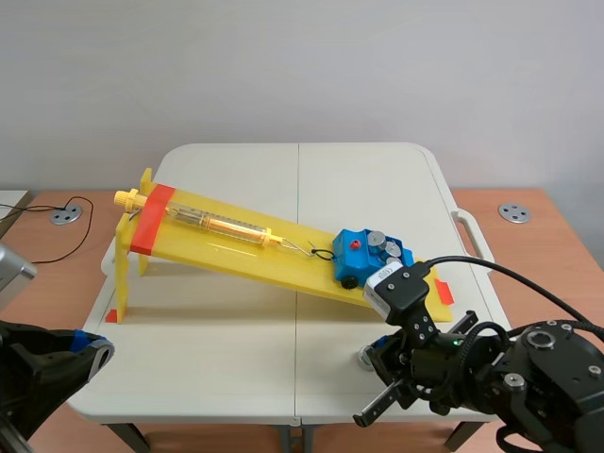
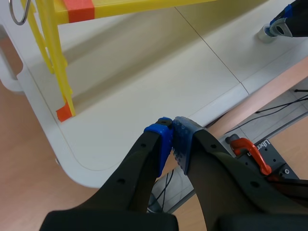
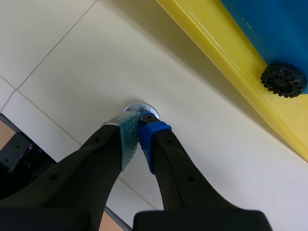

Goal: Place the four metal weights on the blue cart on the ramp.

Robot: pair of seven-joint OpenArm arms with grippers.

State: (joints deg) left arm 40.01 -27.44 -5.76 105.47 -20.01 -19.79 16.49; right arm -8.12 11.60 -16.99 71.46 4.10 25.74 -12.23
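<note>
Right gripper (image 3: 139,127): fingers closing together, tips touching the top of a metal weight (image 3: 139,108) that's sitting on the white table (image 3: 72,62), just beside the low end of the yellow ramp (image 3: 216,43). The blue cart (image 1: 363,253) is sitting on that low end, carrying other grey weights (image 1: 377,240). Left gripper (image 2: 172,132): pads pressing together on nothing, hanging over the table's near-left edge, well apart from the cart.
</note>
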